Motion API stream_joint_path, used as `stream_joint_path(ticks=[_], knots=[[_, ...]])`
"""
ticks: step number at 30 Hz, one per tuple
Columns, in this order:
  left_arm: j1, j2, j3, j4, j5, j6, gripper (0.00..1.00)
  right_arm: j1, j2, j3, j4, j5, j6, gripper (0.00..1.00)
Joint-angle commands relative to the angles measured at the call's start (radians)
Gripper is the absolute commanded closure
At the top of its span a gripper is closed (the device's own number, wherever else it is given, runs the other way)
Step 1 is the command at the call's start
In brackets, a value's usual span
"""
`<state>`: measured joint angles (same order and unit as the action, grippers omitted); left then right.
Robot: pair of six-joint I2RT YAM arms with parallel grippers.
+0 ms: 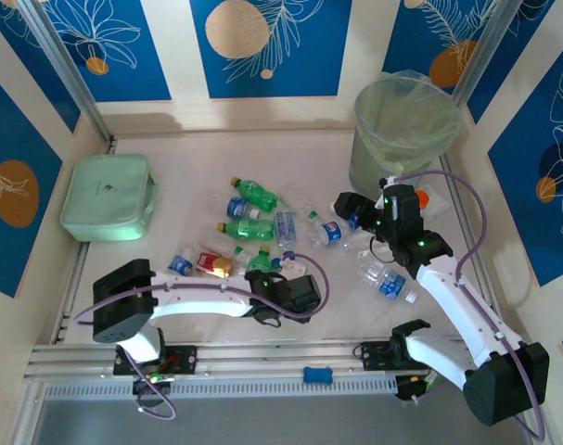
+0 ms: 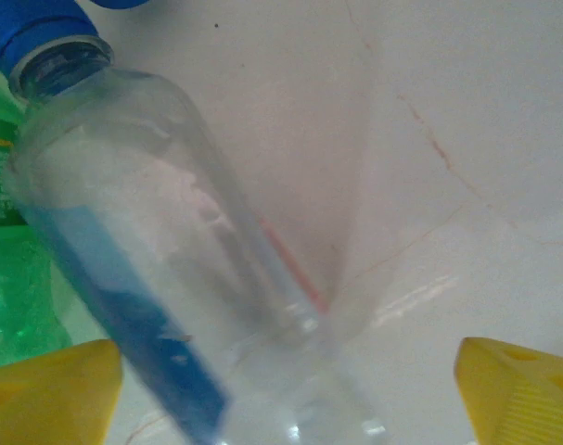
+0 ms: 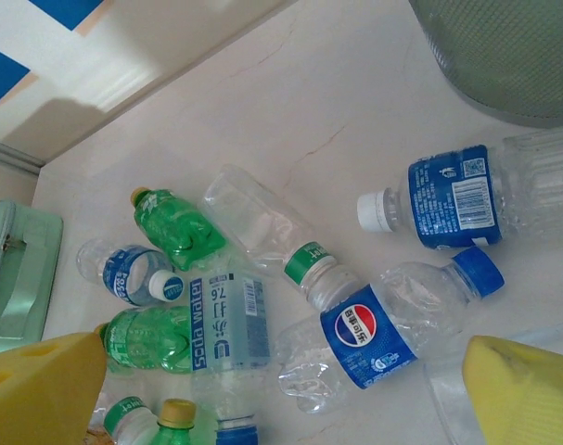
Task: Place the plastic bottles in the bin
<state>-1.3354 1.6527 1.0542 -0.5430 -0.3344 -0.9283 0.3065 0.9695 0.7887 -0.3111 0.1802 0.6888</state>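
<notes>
Left gripper (image 2: 286,394): jaws released, straddling a clear plastic bottle with blue label and blue cap (image 2: 142,241) lying on the pale desk (image 2: 429,111). Right gripper (image 3: 281,389): jaws wide apart, empty, above a clear Pepsi-label bottle (image 3: 383,338). Green bottles (image 1: 258,195) lie mid-desk. The translucent grey round bin with green liner (image 1: 406,125) stands upright at the far right.

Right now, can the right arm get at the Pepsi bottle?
Probably yes. The right gripper is open above the Pepsi bottle, which lies uncovered below its jaws. The soda water bottle lies close beside it, so the gripper may bump that on the way down.
</notes>
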Motion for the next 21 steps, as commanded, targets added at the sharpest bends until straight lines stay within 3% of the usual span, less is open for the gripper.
stream_joint_path(ticks=[1,9,17,21], knots=[[0.01,0.037,0.023,-0.064,-0.005,-0.028,0.11,-0.007,-0.018,-0.009,0.006,0.001,0.009,0.01],[0.047,0.104,0.043,-0.035,0.022,0.002,0.13,-0.026,-0.007,-0.007,0.017,-0.01,0.006,0.01],[0.057,0.098,0.034,-0.01,0.035,0.025,0.37,-0.042,0.001,0.002,0.012,-0.032,-0.001,0.01],[0.058,0.02,0.008,0.048,0.03,0.053,0.44,-0.048,0.015,0.011,0.019,-0.112,-0.007,0.01]])
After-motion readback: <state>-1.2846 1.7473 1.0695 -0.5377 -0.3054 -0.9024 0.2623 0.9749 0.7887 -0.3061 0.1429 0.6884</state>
